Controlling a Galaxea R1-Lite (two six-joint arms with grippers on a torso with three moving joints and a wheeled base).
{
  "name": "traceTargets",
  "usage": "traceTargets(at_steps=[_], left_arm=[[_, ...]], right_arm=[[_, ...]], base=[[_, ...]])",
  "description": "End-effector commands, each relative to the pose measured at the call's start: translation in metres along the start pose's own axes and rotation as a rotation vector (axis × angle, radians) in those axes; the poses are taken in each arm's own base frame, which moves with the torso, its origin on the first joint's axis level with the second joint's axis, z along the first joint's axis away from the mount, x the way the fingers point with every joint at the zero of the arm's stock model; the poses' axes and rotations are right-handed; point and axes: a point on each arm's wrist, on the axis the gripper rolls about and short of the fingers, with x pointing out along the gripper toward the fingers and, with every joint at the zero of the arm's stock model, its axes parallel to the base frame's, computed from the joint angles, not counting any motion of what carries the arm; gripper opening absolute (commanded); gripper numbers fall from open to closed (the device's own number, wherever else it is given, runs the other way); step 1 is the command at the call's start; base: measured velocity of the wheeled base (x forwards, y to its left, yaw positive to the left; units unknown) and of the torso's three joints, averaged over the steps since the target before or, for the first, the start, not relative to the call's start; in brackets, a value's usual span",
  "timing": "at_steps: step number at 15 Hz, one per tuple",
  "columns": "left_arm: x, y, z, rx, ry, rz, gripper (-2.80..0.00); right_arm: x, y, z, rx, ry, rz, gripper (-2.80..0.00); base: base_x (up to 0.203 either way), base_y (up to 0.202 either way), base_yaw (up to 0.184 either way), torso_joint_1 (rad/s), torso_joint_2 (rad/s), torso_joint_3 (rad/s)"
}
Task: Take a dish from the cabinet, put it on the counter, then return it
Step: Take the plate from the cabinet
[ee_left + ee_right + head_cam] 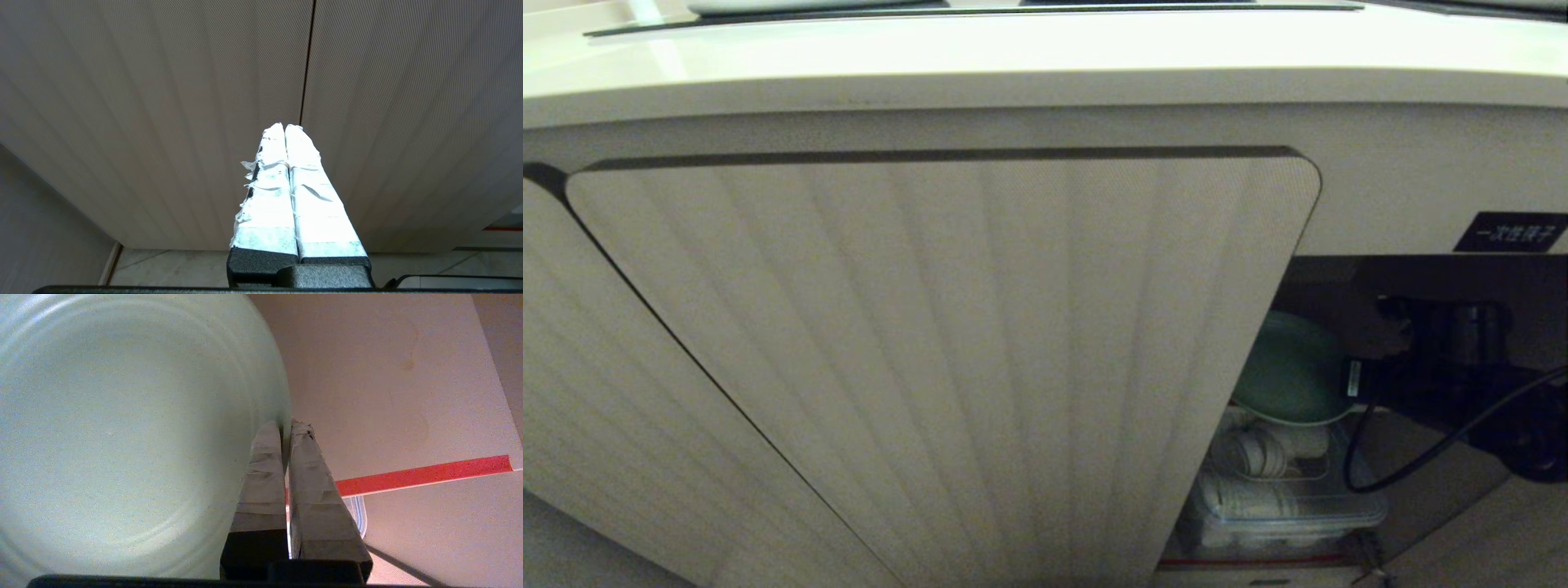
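The pale mint-green dish (1290, 367) hangs tilted in the dark opening of the cabinet (1327, 282), under the black label (1511, 233). My right gripper (1349, 377) reaches in from the right and is shut on the dish's rim. In the right wrist view the dish (122, 428) fills about the left half of the picture, and its edge is pinched between the taped fingers of the right gripper (286, 426). The counter (1045, 57) runs along the top. My left gripper (284, 127) is shut on nothing and parked facing ribbed doors.
A wide ribbed door (947, 351) covers the left side of the opening. Below the dish, a clear plastic box (1274, 498) of white cups sits on a red-edged shelf (425, 473). A black cable (1405, 478) loops under my right arm. The floor (175, 267) lies below.
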Motion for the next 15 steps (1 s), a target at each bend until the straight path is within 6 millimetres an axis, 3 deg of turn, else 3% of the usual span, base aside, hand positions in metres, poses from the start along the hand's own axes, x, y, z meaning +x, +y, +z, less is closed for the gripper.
traceTargets(at_steps=[1, 15], left_arm=[[0.0, 0.0, 0.0, 0.0, 0.0, 0.0, -2.8], [0.0, 0.0, 0.0, 0.0, 0.0, 0.0, -2.8]], right_arm=[[-0.007, 0.0, 0.0, 0.002, -0.012, 0.002, -2.8], [-0.041, -0.003, -0.009, -0.001, -0.027, 0.015, -2.8]], base=[[0.0, 0.0, 0.0, 0.0, 0.0, 0.0], [0.0, 0.0, 0.0, 0.0, 0.0, 0.0]])
